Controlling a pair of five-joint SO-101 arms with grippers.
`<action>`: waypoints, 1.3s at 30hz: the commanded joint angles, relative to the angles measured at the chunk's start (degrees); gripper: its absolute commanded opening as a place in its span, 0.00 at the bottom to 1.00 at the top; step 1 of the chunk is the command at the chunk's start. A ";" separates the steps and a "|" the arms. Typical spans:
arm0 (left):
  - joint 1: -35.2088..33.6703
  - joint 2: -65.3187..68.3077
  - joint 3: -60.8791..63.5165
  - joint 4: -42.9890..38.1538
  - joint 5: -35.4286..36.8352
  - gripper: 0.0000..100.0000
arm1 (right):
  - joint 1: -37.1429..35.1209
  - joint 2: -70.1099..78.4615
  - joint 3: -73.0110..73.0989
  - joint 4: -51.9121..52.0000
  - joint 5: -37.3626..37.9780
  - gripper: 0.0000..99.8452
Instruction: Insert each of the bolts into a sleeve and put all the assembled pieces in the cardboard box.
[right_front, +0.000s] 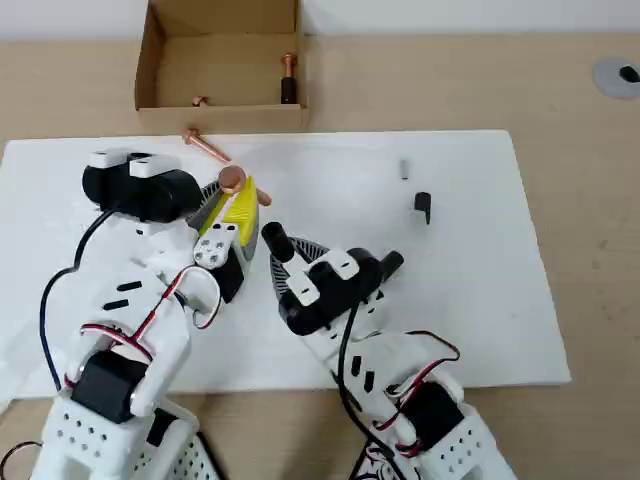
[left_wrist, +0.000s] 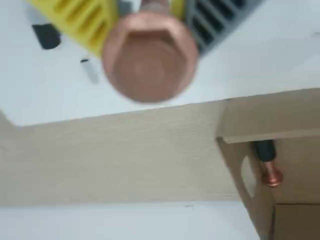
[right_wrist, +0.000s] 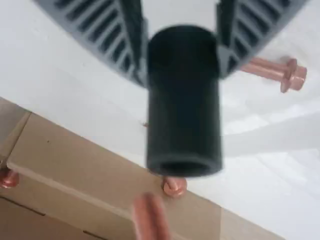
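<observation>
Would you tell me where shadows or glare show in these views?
High view: no glare on the white mat; left wrist view: soft sheen on the head of the held bolt; right wrist view: faint shadow band on the mat beyond the sleeve.

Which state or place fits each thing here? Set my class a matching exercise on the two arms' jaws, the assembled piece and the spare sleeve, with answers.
Things
1. left arm's jaws
2. right arm's jaws
3. assembled piece
4. spare sleeve

States or places
A. lying free on the white mat
B. shut on a copper bolt
C. inside the cardboard box
D. shut on a black sleeve

Pairs: 1-B, 2-D, 3-C, 4-A.
</observation>
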 joint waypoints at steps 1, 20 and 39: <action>0.62 -0.13 -6.24 3.08 -1.14 0.01 | -0.40 -1.89 -0.22 -1.32 0.53 0.01; 2.20 -0.13 -14.24 14.07 2.29 0.01 | -0.57 -1.98 5.32 -16.53 0.62 0.01; 5.71 20.53 -39.65 24.26 -6.51 0.01 | -0.57 -1.98 5.32 -18.11 0.26 0.01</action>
